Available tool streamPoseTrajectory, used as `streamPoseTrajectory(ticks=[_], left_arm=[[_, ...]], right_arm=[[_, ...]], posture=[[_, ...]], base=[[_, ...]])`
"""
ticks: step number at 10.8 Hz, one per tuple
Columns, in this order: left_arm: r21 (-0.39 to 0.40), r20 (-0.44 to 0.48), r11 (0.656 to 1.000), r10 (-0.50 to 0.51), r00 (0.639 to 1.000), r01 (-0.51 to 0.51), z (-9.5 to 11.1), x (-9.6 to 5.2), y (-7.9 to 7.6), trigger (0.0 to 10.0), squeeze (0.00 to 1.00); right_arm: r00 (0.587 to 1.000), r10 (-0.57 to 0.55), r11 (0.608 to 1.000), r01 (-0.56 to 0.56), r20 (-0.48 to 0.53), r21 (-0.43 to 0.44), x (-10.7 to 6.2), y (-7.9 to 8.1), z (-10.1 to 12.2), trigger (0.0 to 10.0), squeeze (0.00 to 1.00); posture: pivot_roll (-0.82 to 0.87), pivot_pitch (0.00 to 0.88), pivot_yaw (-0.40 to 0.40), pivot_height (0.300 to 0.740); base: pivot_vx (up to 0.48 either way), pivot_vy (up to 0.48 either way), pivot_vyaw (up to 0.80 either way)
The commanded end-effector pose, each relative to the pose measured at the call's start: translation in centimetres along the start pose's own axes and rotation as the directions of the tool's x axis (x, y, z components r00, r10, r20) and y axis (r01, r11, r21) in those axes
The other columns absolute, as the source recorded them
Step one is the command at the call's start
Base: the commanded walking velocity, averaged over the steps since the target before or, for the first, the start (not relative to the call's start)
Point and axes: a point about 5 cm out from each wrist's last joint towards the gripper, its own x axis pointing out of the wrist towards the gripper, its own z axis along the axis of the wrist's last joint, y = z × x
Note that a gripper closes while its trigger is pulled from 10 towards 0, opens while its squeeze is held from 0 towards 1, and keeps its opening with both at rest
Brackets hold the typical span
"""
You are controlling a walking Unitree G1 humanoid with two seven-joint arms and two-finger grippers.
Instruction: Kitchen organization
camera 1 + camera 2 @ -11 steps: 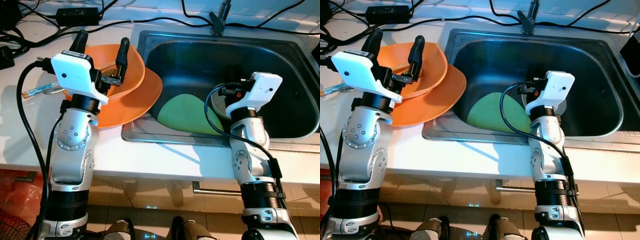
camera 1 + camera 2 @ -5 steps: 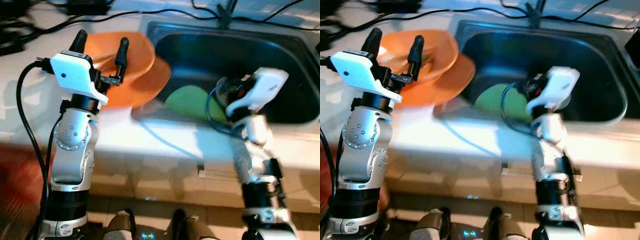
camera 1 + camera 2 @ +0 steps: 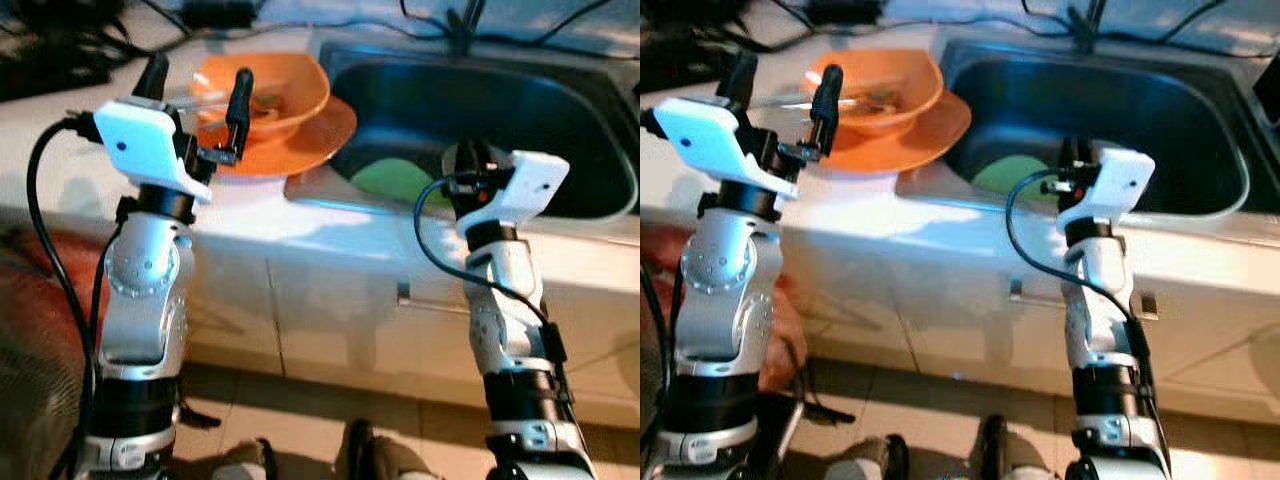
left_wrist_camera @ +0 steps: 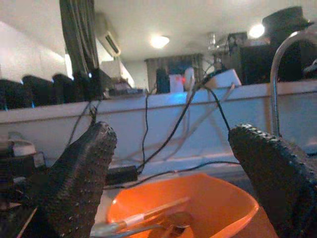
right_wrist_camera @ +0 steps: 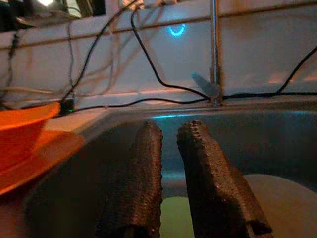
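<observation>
The robot stands in front of a white desk (image 3: pixel 250 215) with a metal sink (image 3: pixel 600 190) set into it. At about 11 o'clock on the desk sits an orange bowl (image 3: pixel 290 85) on top of an orange plate (image 3: pixel 325 135), and the plate's edge sticks out a little over the sink's rim. Some long thin things, one like a spoon, lie inside the bowl. A green plate (image 3: pixel 395 180) lies down in the sink, at about 1 o'clock. The left gripper (image 3: pixel 195 85) is held up just in front of the bowl, its fingers (image 4: pixel 81 181) spread wide apart with nothing between them. The right gripper (image 5: pixel 181 181) points into the sink above the green plate, its fingers almost together and holding nothing. Black cables (image 3: pixel 60 40) lie along the back of the desk, by the tap (image 5: pixel 214 54)
</observation>
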Motion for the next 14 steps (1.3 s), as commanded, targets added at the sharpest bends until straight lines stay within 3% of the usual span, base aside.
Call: streamPoseTrajectory(ticks=[1, 7, 9, 11, 14], left_arm=[[0.006, -0.001, 1.0, -0.001, 1.0, 0.001, 0.0, -0.1, -0.1, 10.0, 0.0], [-0.004, -0.009, 1.0, 0.006, 1.0, -0.006, -0.3, -0.2, 0.1, 10.0, 0.0], [-0.037, -0.042, 0.999, 0.0, 0.999, -0.001, -0.8, -1.0, -0.4, 10.0, 0.0], [-0.023, -0.076, 0.999, 0.043, 0.996, -0.045, -1.4, -2.0, 0.2, 10.0, 0.0], [-0.068, -0.11, 0.995, 0.072, 0.991, -0.08, -2.0, -2.0, 0.3, 10.0, 0.0]], right_arm=[[1.0, -0.01, 1.0, 0.01, 0.003, 0.01, -0.2, -0.3, 0.0, 10.0, 0.0], [1.0, -0.008, 1.0, 0.008, 0.008, 0.007, -0.2, -0.3, 0.1, 10.0, 0.0], [1.0, -0.006, 1.0, 0.006, 0.008, 0.007, -0.2, -0.3, 0.1, 10.0, 0.0], [1.0, -0.008, 1.0, 0.008, 0.009, 0.007, -0.2, -0.4, 0.1, 10.0, 0.0], [1.0, -0.002, 1.0, 0.002, 0.004, 0.015, -0.2, 0.0, -0.1, 10.0, 0.0]], posture=[[0.04, 0.2, -0.002, 0.74], [0.04, 0.185, -0.003, 0.74], [0.04, 0.183, -0.004, 0.74], [0.04, 0.192, -0.006, 0.74], [0.05, 0.198, -0.007, 0.74]], base=[[0.0, 0.0, 0.0], [0.0, 0.0, 0.0], [0.0, 0.0, 0.0], [0.0, 0.0, 0.0], [0.0, 0.0, 0.0]])
